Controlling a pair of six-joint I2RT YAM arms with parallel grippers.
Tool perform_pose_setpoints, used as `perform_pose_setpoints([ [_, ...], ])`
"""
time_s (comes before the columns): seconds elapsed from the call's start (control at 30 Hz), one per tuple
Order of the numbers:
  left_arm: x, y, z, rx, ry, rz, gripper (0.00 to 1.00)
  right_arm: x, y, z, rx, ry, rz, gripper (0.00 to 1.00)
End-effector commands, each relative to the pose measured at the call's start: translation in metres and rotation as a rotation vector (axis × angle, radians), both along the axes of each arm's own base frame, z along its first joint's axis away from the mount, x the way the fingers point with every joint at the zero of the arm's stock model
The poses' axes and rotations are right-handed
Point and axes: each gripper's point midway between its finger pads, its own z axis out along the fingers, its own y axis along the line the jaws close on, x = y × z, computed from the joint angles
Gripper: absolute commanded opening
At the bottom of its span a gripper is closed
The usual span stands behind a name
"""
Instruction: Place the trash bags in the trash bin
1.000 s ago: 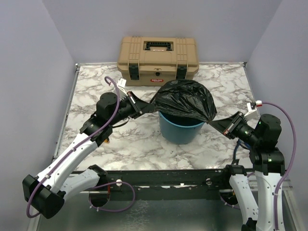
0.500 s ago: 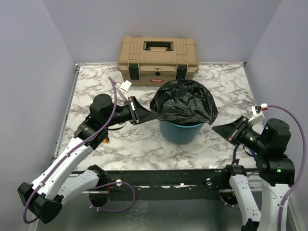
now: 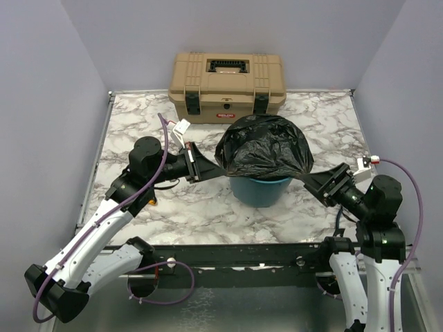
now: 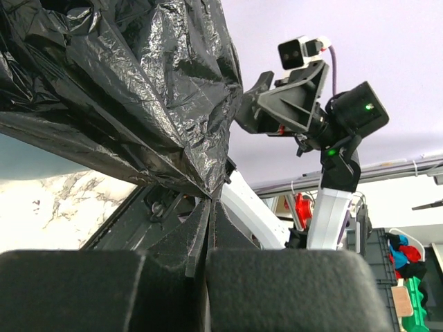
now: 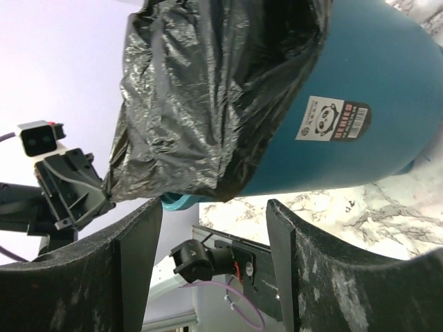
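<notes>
pinching a drawn-out corner of the trash bag (image 3: pixel 263 146), the left gripper (image 3: pixel 202 166) has its fingers pressed flat together on the black film. the left wrist view shows the film coming to a point right where the two fingers meet. that gripper sits at 9 o'clock of the trash bin (image 3: pixel 259 190), level with the rim, and the bag edge runs taut from it toward the bin.

right gripper (image 3: pixel 320 181) is at about 3 o'clock of the bin with its fingers spread wide, nothing clamped between them. in the right wrist view the bag and the bin side show through the gap between the two fingers. its tips are just beside the bag's right corner; cannot tell if they touch the film.

the bag is draped over the top of the bin like a cap, bunched and wrinkled, glossy. it covers the whole mouth and hangs down past the rim on the 3 o'clock and 9 o'clock sides. it is on top of the bin, not pushed down inside. the teal lower wall is bare below the film. a panda sticker (image 5: pixel 333 117) is on that wall, facing the right wrist camera.

the bin stands upright near the middle of the marble table (image 3: pixel 138 117). a tan toolbox (image 3: pixel 227 84) with black latches, lid shut, is at 12 o'clock of the bin against the far edge, near the bag but apart from it.
</notes>
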Motion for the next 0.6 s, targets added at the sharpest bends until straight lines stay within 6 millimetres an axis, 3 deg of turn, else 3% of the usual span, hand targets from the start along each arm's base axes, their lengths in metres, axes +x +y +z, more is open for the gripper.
perform_pose_setpoints([
  [0.0,-0.006,-0.002,-0.013,0.031,0.020,-0.041,0.00,-0.002,-0.003,0.024,0.023,-0.078,-0.037,0.66],
  [0.13,-0.007,-0.002,-0.014,0.034,0.015,-0.049,0.00,0.008,-0.003,0.012,0.085,-0.024,-0.062,0.66],
  [0.33,-0.011,-0.002,-0.018,0.044,0.022,-0.069,0.00,0.030,-0.005,0.020,0.151,-0.075,-0.092,0.58],
  [0.43,-0.012,-0.002,-0.019,0.046,0.023,-0.077,0.00,0.038,-0.007,0.019,0.143,-0.068,-0.094,0.47],
  [0.57,-0.013,-0.001,-0.020,0.054,0.021,-0.074,0.00,0.041,-0.007,0.017,0.136,-0.054,-0.098,0.26],
])
